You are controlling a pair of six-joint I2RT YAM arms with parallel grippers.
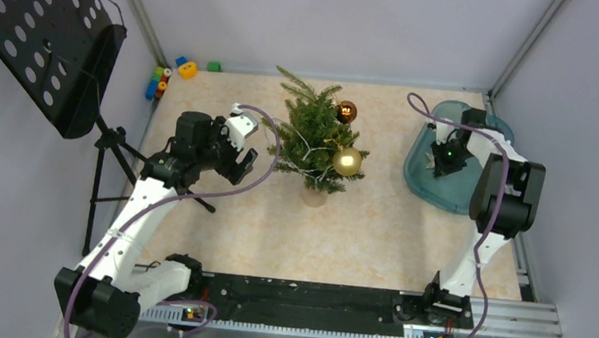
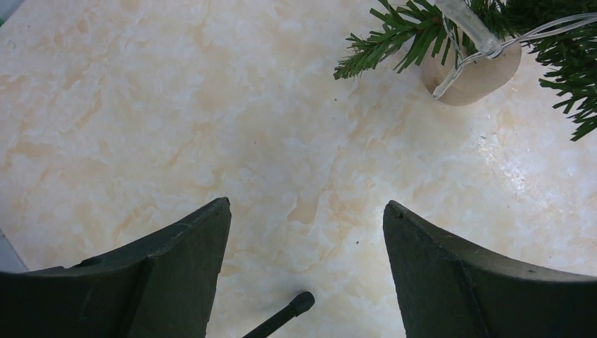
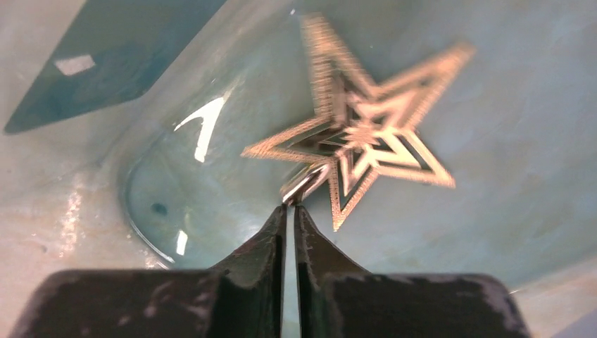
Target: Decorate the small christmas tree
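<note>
A pale marbled table (image 1: 390, 227) fills the workspace, with both arms mounted at its near edge. Off its left side a black music stand (image 1: 36, 28) with a perforated panel rises on a tripod. A teal tray (image 1: 423, 181) sits on the right part of the table, near the far corner.

The tree (image 1: 312, 129) stands upright near the middle of the table, somewhat towards the far edge, between the two arms. Its round pale wooden base (image 2: 479, 77) rests on the tabletop.

The left claw (image 1: 243, 159) hangs just left of the tree. In its wrist view it (image 2: 306, 208) is released, its fingers spread wide over bare tabletop and gripping nothing. The right claw (image 1: 449, 158) reaches down into the tray. Its wrist view shows it (image 3: 291, 208) clenched, pinching the small shiny clip on a gold glitter star (image 3: 366, 137) above the tray floor (image 3: 507, 211).

A gold ball (image 1: 347, 161) hangs on the right side of the tree, and a dark red ball (image 1: 346, 110) sits higher, near the top on the same side. A clear light string (image 2: 507, 42) winds through the branches down to the base. Some small coloured blocks (image 1: 177, 70) lie at the far left corner of the table. The rounded tip of a thin black rod (image 2: 285, 317) shows below the left claw.
</note>
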